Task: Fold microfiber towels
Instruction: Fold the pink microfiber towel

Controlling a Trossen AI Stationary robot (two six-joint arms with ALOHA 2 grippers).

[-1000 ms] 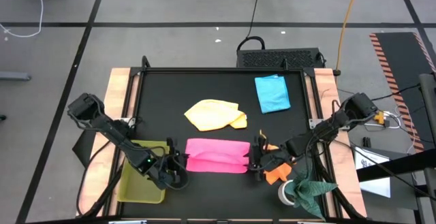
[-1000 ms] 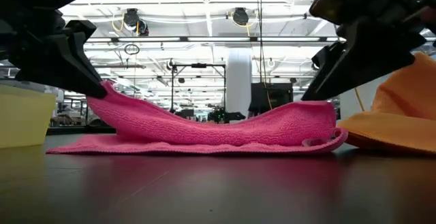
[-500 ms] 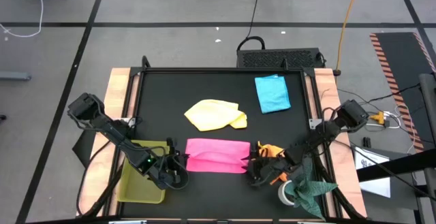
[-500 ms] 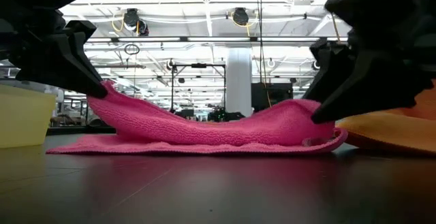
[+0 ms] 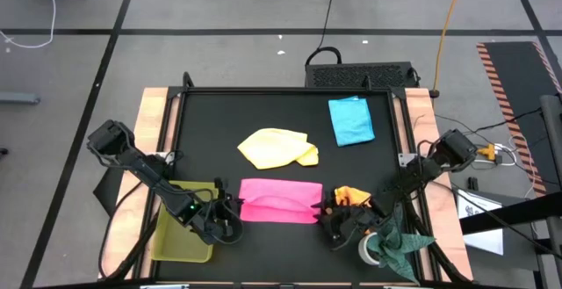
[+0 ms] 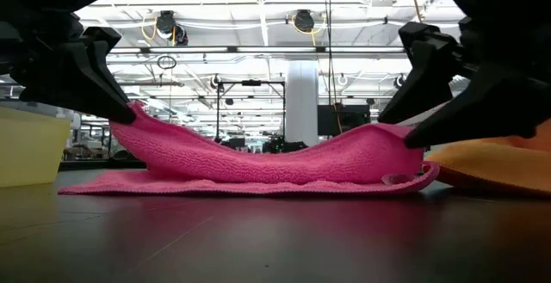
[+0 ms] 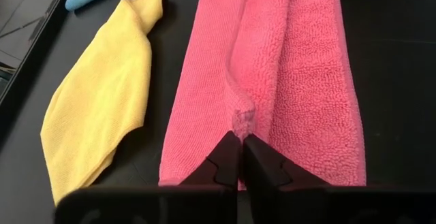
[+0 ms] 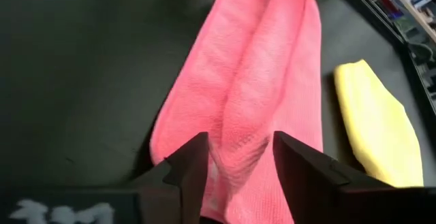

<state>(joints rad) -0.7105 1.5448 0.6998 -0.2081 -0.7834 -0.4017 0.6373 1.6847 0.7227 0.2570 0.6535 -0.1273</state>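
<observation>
My left gripper [image 7: 240, 157] is pinched tight on the left edge of the pink towel [image 5: 279, 200], lifting that end at lower centre of the high view. My right gripper [image 8: 235, 157] has its fingers spread, straddling the towel's opposite raised end. The yellow towel [image 5: 276, 147] lies just above it, the blue towel [image 5: 351, 119] upper right, the orange towel [image 5: 353, 196] beside my right gripper.

You've got a black table [image 5: 211, 118] carrying pink towel [image 5: 279, 200], yellow towel [image 5: 274, 148], blue towel [image 5: 351, 120], orange towel [image 5: 351, 197], yellow-green tray [image 5: 180, 236].
</observation>
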